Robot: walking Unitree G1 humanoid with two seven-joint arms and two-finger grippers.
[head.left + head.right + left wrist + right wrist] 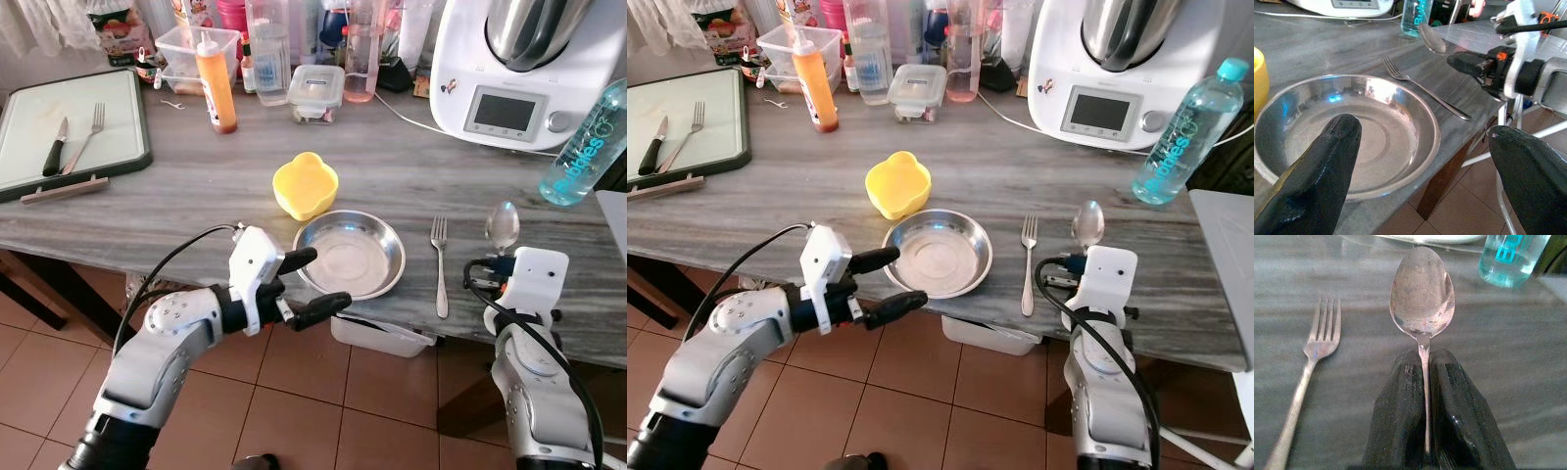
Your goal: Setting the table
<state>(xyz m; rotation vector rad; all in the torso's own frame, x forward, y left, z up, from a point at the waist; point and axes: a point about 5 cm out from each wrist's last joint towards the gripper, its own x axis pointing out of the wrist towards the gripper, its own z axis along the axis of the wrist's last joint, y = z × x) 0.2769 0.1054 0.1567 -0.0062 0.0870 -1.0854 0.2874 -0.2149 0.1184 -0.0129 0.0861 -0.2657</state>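
Right claw [1425, 382] pinching spoon [1422, 293]; steel plate [388, 257] bare.

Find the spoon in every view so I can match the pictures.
Left eye view: spoon right of the fork.
Right eye view: right of the fork, bowl at.
Left wrist view: at the top.
Right wrist view: centre, held by the right pincer.
Shared landmark: fork.
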